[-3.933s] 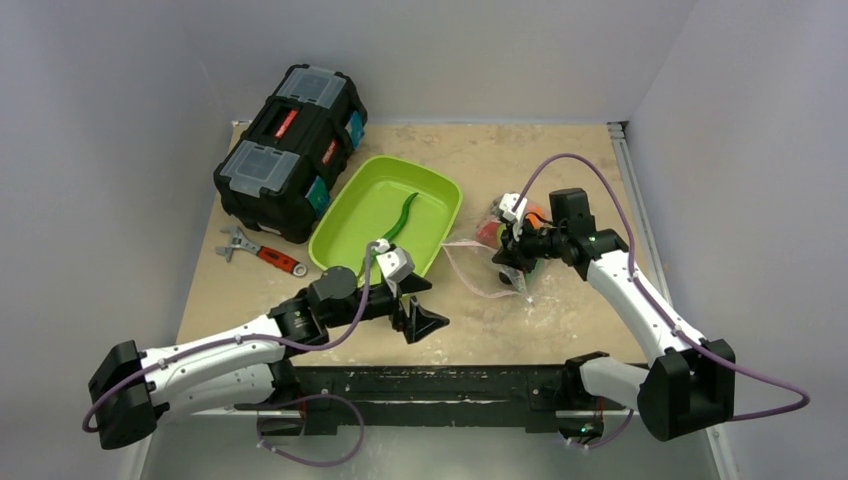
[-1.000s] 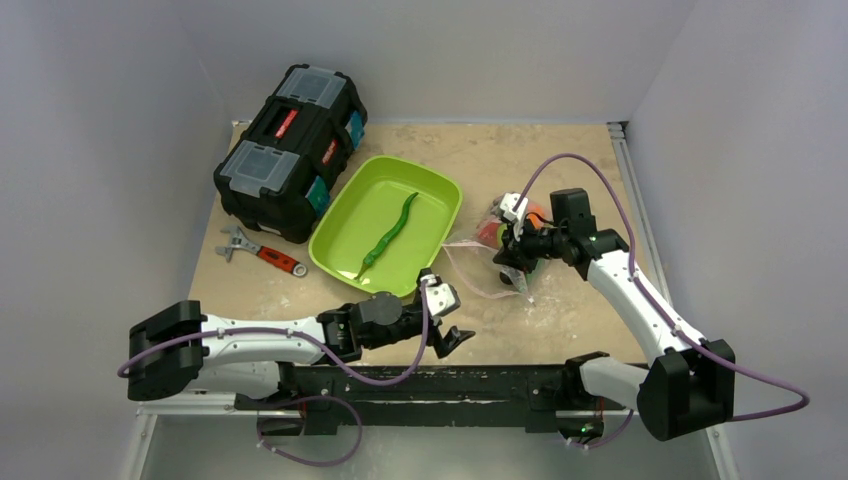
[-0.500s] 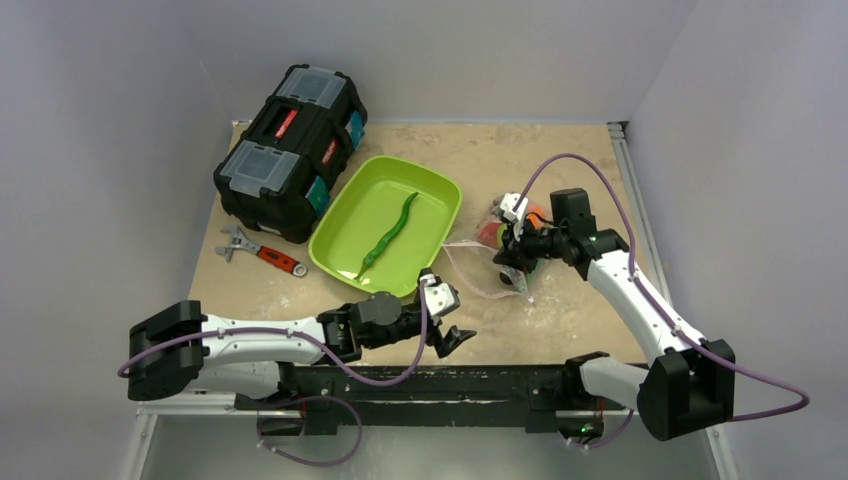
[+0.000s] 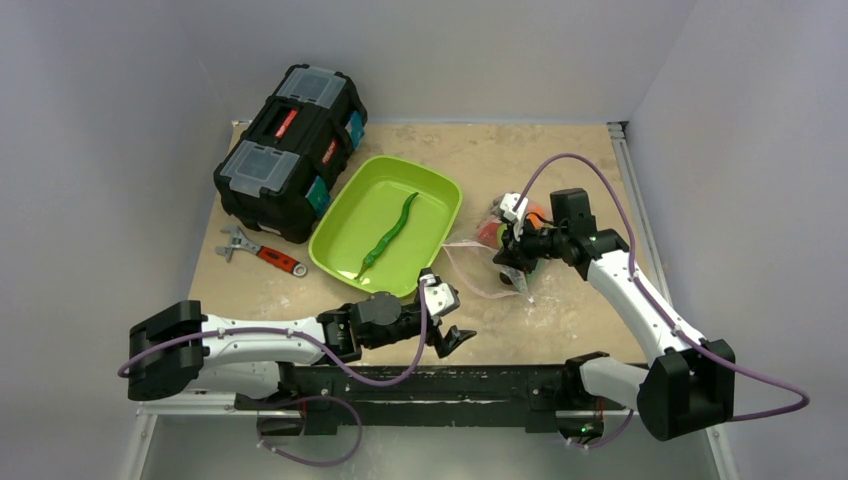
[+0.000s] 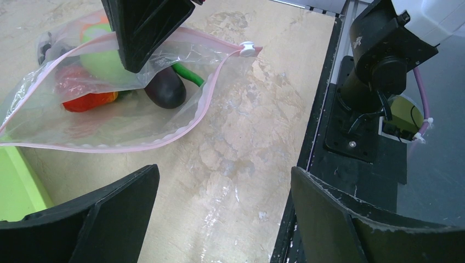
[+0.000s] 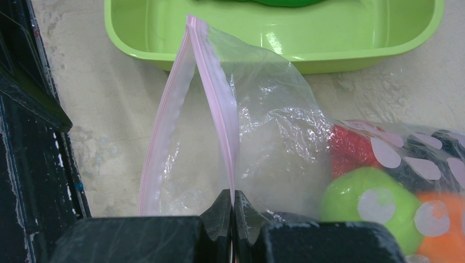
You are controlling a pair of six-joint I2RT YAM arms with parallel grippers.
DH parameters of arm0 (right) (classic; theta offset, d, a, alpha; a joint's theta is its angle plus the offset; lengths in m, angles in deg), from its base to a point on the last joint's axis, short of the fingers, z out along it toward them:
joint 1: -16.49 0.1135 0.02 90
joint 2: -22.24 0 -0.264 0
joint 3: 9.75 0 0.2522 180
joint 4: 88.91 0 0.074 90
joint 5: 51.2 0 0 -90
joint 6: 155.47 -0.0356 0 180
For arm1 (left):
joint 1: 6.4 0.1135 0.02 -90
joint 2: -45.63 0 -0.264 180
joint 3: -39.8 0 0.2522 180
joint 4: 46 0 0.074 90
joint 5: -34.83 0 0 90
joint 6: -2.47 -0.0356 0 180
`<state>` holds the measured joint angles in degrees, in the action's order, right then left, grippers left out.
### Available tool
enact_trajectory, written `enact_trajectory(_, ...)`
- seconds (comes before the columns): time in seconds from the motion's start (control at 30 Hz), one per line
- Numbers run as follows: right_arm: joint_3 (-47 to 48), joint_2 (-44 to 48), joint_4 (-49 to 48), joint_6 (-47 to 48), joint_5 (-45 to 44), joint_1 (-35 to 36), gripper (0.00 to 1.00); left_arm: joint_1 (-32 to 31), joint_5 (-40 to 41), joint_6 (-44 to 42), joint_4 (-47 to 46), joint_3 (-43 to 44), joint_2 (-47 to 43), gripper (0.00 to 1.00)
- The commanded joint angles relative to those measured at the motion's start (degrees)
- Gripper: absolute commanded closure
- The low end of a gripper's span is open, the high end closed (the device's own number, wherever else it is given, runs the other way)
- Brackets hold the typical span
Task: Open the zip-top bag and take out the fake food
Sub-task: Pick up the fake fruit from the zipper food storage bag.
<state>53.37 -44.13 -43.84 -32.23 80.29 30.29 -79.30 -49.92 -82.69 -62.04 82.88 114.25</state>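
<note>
Since the earlier view the left gripper (image 4: 448, 318) has drawn back from the green tray (image 4: 345, 215) toward the near edge of the desk (image 4: 560, 160), so the long green pod (image 4: 390, 235) now shows in full inside the tray; over the last second nothing shifts. The left gripper's jaws stand wide apart with nothing between them (image 5: 224, 175); ahead of it lies the clear bag (image 5: 109, 120), mouth gaping toward it, with the pink zip strip (image 6: 216, 93) curving along the opening. The right gripper (image 6: 233, 200) is pinched together on the upper lip of that bag at the strip, holding it raised; between its fingertips and the tray's near wall are the bag's open mouth and a stretch of bare desk. The rest of the food sits in the bag's far end, beside the right gripper: a green ball (image 5: 101, 63), a purple eggplant (image 5: 164, 90), a red pepper (image 5: 82, 96) and an orange fruit (image 6: 438, 230). Well off to the left gripper's left lie a red-handled wrench (image 4: 262, 252) and a black toolbox (image 4: 290, 150).
</note>
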Motion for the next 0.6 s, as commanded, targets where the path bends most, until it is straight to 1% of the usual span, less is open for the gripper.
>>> enact_trajectory(0.0,1.70,-0.34,-0.11,0.66,0.84,-0.41,1.00,-0.48,-0.86,-0.45,-3.90,-0.36,-0.14,0.11)
enact_trajectory(0.57,1.70,-0.43,-0.02,0.69,0.87,-0.39,1.00,-0.48,-1.12,-0.49,-4.12,-0.56,-0.56,0.11)
